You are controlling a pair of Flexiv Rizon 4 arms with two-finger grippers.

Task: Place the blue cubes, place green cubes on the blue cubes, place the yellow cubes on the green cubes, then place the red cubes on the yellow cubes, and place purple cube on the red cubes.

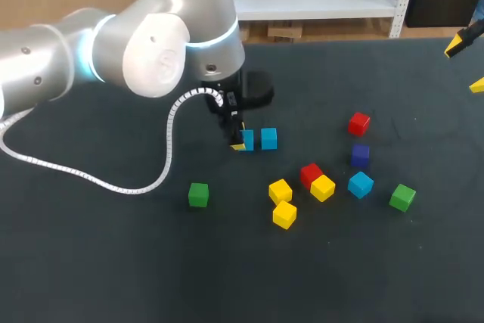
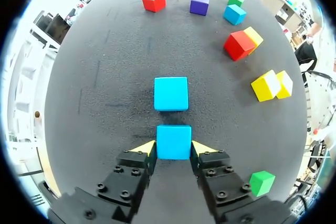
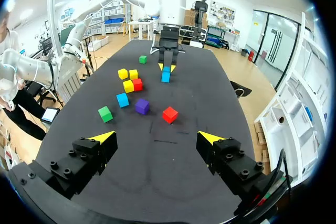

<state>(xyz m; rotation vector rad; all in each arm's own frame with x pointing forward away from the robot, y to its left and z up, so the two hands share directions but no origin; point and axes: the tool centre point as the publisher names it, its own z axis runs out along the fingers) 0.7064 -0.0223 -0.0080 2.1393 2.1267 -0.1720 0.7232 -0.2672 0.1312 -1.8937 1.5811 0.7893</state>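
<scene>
My left gripper [image 1: 240, 141] [image 2: 173, 148] is down at the table's middle, opening around a blue cube [image 1: 247, 140] [image 2: 173, 141] that rests on the dark table. A second blue cube [image 1: 268, 138] [image 2: 171, 93] sits just to the right of it with a narrow gap between them. A third blue cube [image 1: 361, 184] lies to the right, near a green cube [image 1: 402, 197]. Another green cube [image 1: 198, 194] lies alone at the front left. My right gripper [image 1: 466, 66] [image 3: 157, 139] hangs open and empty above the table's far right edge.
Three yellow cubes [image 1: 280, 191] [image 1: 284, 215] [image 1: 323, 187] cluster at front centre, one touching a red cube [image 1: 311, 174]. A second red cube [image 1: 359, 122] and a purple cube [image 1: 360, 155] lie further right. The left arm's white cable [image 1: 162, 164] trails over the table.
</scene>
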